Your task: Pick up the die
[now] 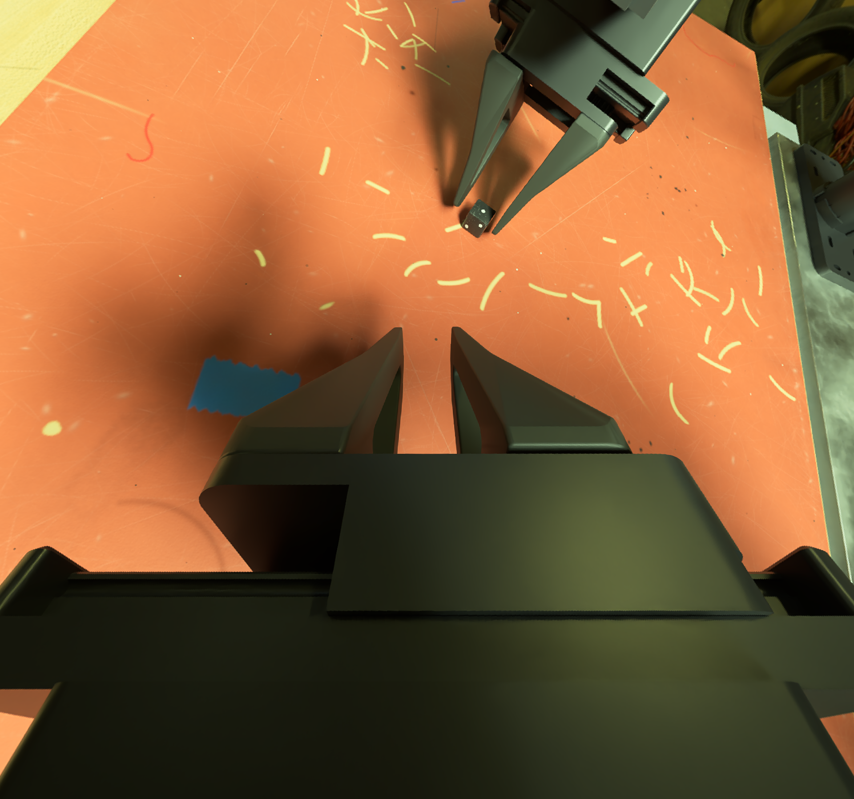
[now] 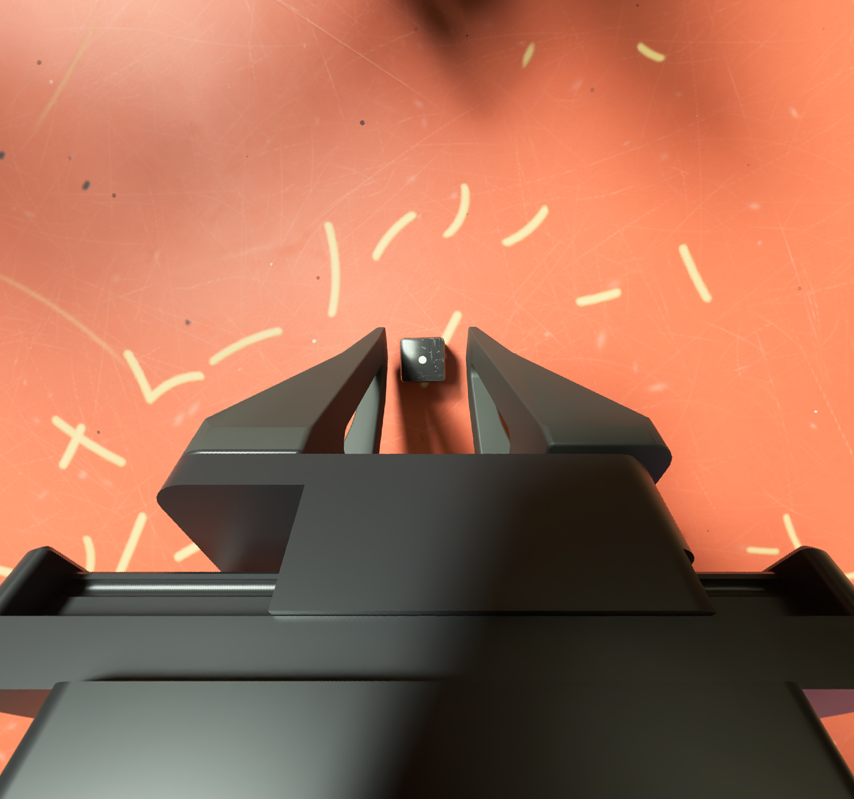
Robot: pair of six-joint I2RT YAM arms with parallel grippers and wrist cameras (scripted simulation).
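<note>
The die [image 2: 422,359] is a small black cube with white pips, lying on the orange mat [image 2: 185,176]. My right gripper [image 2: 427,331] is open and low over the mat, one finger on each side of the die with a thin gap on both sides. In the left wrist view the die [image 1: 478,218] sits between the right gripper's [image 1: 476,218] fingertips, which reach down to the mat. My left gripper [image 1: 427,328] hangs above the mat nearer the camera, empty, its fingers a narrow gap apart, well short of the die.
A blue jagged-edged scrap [image 1: 240,386] lies on the mat left of my left gripper. The mat [image 1: 185,222] ends at a grey metal edge [image 1: 804,314] on the right and a pale wooden surface [image 1: 46,14] upper left. Tyres [image 1: 795,14] stand beyond the far right corner.
</note>
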